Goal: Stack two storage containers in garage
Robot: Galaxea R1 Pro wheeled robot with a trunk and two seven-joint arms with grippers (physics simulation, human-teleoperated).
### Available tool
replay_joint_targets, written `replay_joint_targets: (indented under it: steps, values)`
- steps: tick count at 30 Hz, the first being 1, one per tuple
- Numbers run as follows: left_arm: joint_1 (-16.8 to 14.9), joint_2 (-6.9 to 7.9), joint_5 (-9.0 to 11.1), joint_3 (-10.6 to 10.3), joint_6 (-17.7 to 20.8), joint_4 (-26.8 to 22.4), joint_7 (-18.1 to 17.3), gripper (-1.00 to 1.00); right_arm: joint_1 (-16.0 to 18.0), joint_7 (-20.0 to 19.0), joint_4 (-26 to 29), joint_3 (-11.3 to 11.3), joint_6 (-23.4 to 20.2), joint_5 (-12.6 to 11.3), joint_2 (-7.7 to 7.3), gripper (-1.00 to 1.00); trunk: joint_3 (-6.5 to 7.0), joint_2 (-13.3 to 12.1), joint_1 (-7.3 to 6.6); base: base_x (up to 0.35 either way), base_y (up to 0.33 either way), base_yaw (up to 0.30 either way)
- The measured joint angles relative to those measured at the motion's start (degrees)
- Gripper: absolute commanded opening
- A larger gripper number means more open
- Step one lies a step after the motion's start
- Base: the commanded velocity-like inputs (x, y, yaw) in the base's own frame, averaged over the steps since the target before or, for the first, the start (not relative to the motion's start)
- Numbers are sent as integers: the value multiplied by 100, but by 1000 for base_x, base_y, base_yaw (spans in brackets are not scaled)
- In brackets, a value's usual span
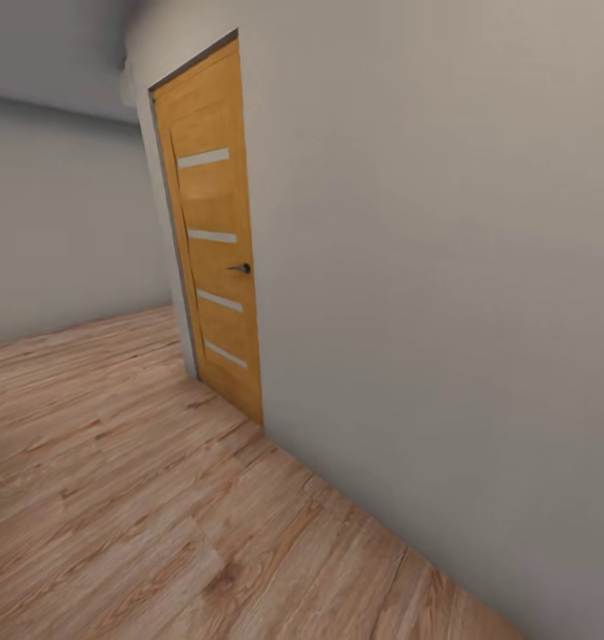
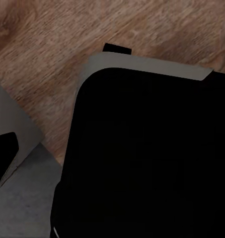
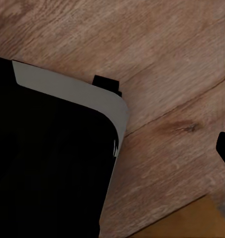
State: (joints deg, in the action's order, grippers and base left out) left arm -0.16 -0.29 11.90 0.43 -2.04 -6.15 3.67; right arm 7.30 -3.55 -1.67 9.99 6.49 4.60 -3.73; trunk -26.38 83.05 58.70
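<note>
— What's in front of you right now?

— A wood-plank floor point(image 1: 133, 498) under me and a plain pale wall point(image 1: 444, 267) running from about 12 o'clock down to 4 o'clock in the head view. Set into that wall, near 11 o'clock, is a wooden door point(image 1: 215, 240) with four pale stripes and a small dark handle point(image 1: 242, 268). It looks shut, or very nearly so. A second pale wall point(image 1: 62, 231) closes off the far end around 9 to 10 o'clock.

— Anything blocking the way?

— The long wall stands close on my right side and the door is the only break in it. The planks ahead run on to the far wall.

— And the storage containers?

— I see neither red-orange box from here, so I can't say where they are.

— Your hands?

— Both wrist cameras look down at the planks past my own black, grey-edged base point(image 2: 142, 148), seen again from the right wrist point(image 3: 47, 158). A brown-orange patch point(image 3: 187, 223) sits at one corner of the right wrist view. For either hand, I can't tell whether the fingers are wide or narrow.
</note>
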Motion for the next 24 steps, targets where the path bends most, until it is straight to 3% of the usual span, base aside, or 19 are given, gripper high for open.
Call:
replay_joint_targets:
  steps: [12, 24]
  values:
    - [0, -4, 0, 0, 0, 8, 2, 100, 0, -1, 0, 26, -26, 24, 4, 100, 0, 0, 0, 320, 0, 0]
    - [0, 4, 0, 0, 0, 9, 5, 100, 0, 12, 3, 14, -6, 10, 9, 100, 0, 0, 0, 320, 0, 247]
